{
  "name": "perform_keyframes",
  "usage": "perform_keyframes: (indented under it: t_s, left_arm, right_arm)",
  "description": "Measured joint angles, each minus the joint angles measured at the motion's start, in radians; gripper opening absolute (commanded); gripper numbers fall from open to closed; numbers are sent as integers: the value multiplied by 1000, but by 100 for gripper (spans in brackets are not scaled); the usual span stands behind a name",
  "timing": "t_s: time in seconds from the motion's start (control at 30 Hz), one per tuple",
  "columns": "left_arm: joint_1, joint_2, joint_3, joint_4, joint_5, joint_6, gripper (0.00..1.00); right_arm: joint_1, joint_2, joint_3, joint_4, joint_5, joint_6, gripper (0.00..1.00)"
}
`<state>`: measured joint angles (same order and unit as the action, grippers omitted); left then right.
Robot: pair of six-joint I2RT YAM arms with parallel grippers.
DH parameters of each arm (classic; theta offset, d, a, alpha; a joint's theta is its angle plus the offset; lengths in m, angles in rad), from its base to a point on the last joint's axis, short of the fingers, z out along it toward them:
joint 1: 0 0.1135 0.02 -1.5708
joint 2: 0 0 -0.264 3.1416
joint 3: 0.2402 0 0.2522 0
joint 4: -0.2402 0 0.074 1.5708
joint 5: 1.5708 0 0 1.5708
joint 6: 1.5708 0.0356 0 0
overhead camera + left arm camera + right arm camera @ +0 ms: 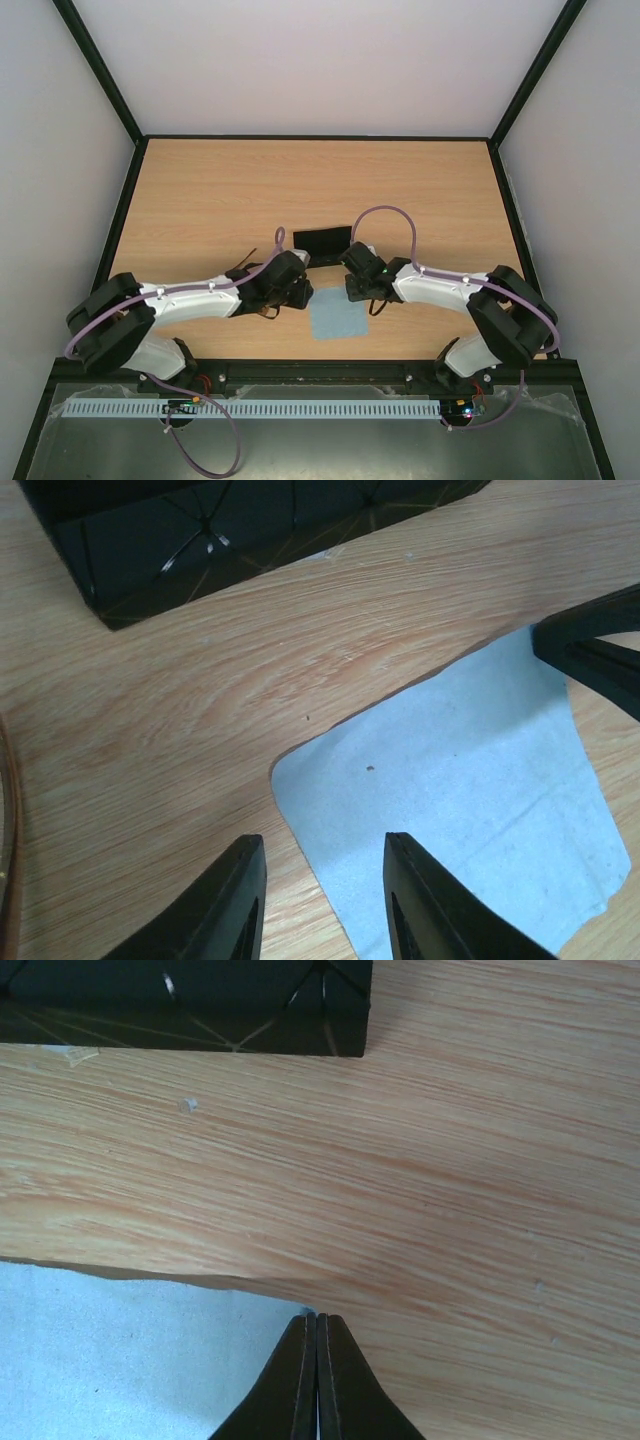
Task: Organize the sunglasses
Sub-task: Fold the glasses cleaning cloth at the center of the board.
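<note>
The light blue cloth (338,314) lies flat in front of the black case (320,243). My left gripper (297,293) is open and empty; in the left wrist view its fingers (325,900) straddle the cloth's (470,790) left edge. My right gripper (357,287) is shut, its tips (316,1318) pinched on the cloth's (120,1360) far right corner, whose edge is raised a little. Of the sunglasses only a thin brown curve (7,830) shows at the left wrist view's edge, and thin bits (264,312) beside my left wrist. The rest is hidden.
The case's near edge shows in both wrist views, at the top of the left one (220,540) and of the right one (190,1005). The wooden table (200,190) has a black rim and grey walls around it. My right gripper's fingers (600,650) reach into the left wrist view.
</note>
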<state>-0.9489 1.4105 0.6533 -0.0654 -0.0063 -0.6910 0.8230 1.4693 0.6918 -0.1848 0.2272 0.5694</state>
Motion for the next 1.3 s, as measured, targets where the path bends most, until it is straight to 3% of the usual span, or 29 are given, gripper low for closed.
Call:
perform_keyframes:
  t_s: [0.2,0.6,0.9,1.17,1.3]
  left_arm:
    - [0,74,2,6,-14,2,24]
    - [0,152,40,19,-32,3,30]
    - [-3,196,71,23,-48,3,19]
    - [-16,228,99,21,-63,3,4]
    - [-22,239,107,23,-73,2,2]
  right_arm:
    - [-11,12,0,12,-17,-29,1]
    - [-12,13,0,34,-42,-39,1]
    - [-17,11,-5,34,-43,-42,1]
    - [-23,0,-22,34,-44,-42,1]
    - [-24,-7,-29,34,-45,-42,1]
